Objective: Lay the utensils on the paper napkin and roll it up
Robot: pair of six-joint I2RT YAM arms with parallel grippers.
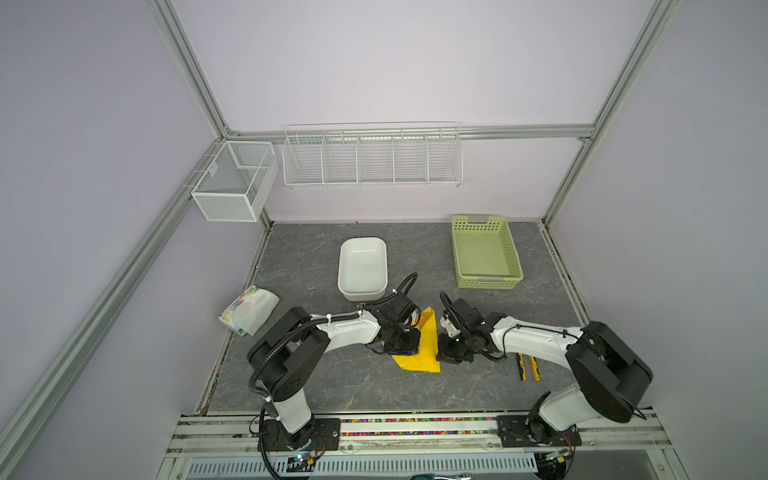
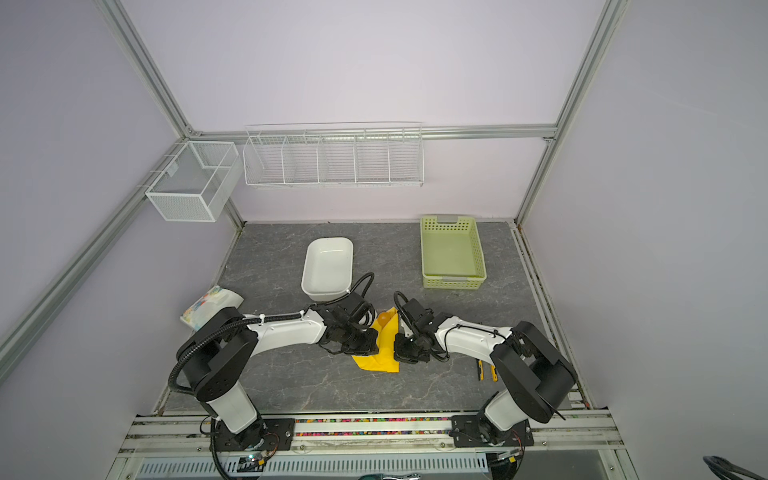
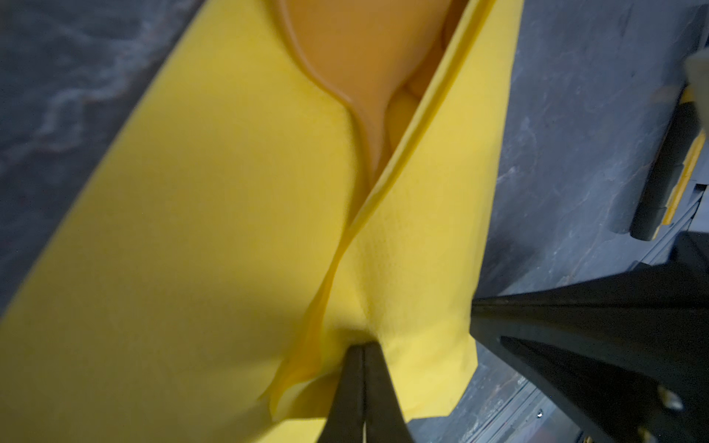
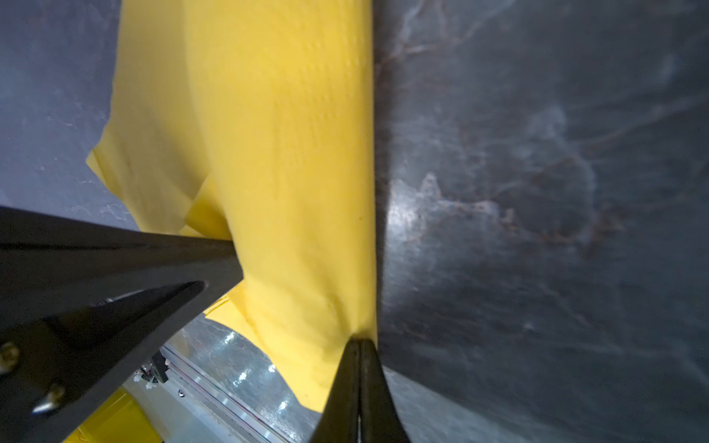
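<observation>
Because the bright yellow paper napkin (image 1: 429, 340) lies folded over the orange plastic utensils (image 3: 364, 57) on the grey worktop (image 1: 374, 390), the left gripper (image 3: 362, 347) clamps its flap to hold the wrap shut. The right gripper (image 4: 360, 341), clenched, seemingly pinches the folded edge.

Your two top views look down from high over the front of the desk (image 1: 332, 386), facing the back wall (image 1: 395, 62), and share the whole scene. Each wrist camera sits very near the paper napkin (image 3: 192, 230), sighting along the left gripper (image 3: 362, 349) or right gripper (image 4: 360, 341); both share that napkin.
</observation>
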